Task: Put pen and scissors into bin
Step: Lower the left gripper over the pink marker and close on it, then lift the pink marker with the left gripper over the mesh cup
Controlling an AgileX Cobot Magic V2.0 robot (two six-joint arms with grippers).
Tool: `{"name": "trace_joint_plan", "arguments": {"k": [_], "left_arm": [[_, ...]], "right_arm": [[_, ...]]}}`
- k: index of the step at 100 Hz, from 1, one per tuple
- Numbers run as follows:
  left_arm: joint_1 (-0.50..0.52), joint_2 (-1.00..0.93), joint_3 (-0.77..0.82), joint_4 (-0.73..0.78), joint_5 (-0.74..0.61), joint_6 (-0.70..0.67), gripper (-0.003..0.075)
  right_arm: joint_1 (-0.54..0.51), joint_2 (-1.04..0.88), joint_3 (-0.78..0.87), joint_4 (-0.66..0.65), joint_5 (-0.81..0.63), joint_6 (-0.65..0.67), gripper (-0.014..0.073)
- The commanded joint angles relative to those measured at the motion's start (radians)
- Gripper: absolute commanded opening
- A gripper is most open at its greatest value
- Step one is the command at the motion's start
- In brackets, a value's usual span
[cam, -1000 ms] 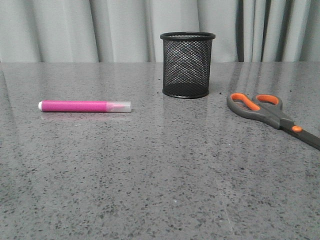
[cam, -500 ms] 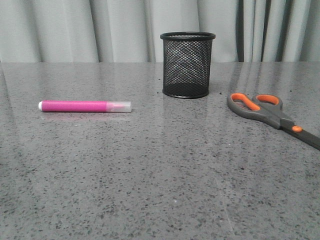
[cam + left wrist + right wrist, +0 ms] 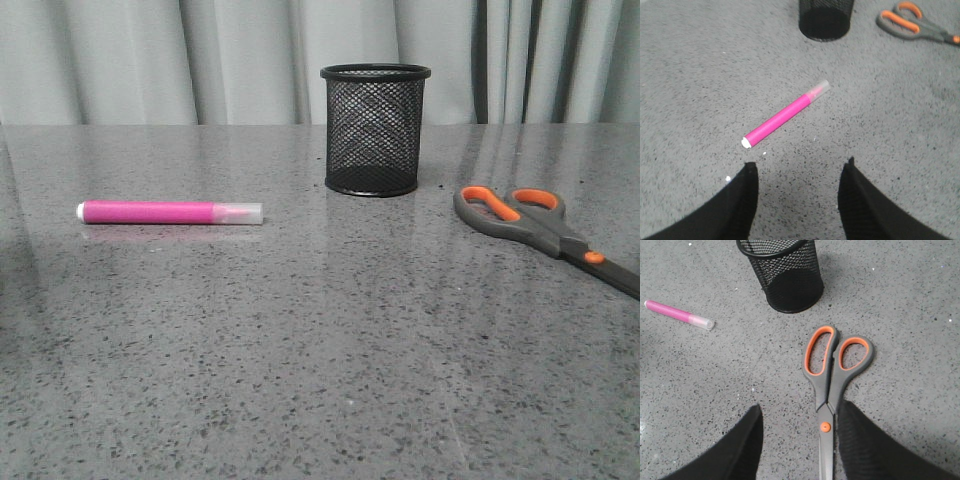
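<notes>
We are looking forward over a grey speckled bench [image 3: 320,380] with pale curtains [image 3: 150,60] hanging behind it. The bin [image 3: 375,130] is standing upright toward the back of the bench, near the middle, and we are seeing nothing sticking out above its rim. The pen [image 3: 170,212] is lying flat on the bench to the left of the bin and well apart from it, its clear cap pointing toward the bin and its small white end pointing away to the left. The scissors [image 3: 545,232] are lying flat to the right of the bin, blades closed, the orange-lined loops nearer the bin and the dark blades running off toward the right edge of the front view.

Only a dark bit of the left gripper is showing at the left edge of the front view. From the left wrist we are seeing the left gripper [image 3: 797,172] hanging above the bench with its fingers [image 3: 742,200] spread apart and nothing between them; the pen is lying just beyond the fingertips, untouched. From the right wrist we are seeing the right gripper [image 3: 800,415] likewise spread wide and holding nothing; the scissors' pivot and blades are lying on the bench in the gap between its two fingers, with the loops reaching out beyond the tips toward the bin.
</notes>
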Motion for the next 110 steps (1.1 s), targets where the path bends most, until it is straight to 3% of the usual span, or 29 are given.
{"name": "trace_joint_plan", "arguments": {"k": [1,23,35,76,110], "left_arm": [[-0.013,0.073,-0.085,-0.043,0.015,0.076,0.0331],[-0.111,0.274,-0.202,-0.037,0.055,0.396,0.0331],[-0.155,0.381,-0.262,-0.037,0.055,0.494,0.0331],[-0.170,0.668,-0.441,-0.024,0.143,0.607,0.0331],[-0.170,0.748,-0.451,-0.013,0.106,0.646,0.0324]], "right_arm": [[-0.008,0.016,-0.042,0.014,-0.032,-0.019,0.0310],[-0.008,0.031,-0.043,0.014,-0.032,-0.044,0.0310],[-0.008,0.031,-0.043,0.014,-0.032,-0.052,0.0310],[-0.008,0.031,-0.043,0.014,-0.032,-0.052,0.0310],[-0.008,0.031,-0.043,0.014,-0.032,-0.052,0.0310]]}}
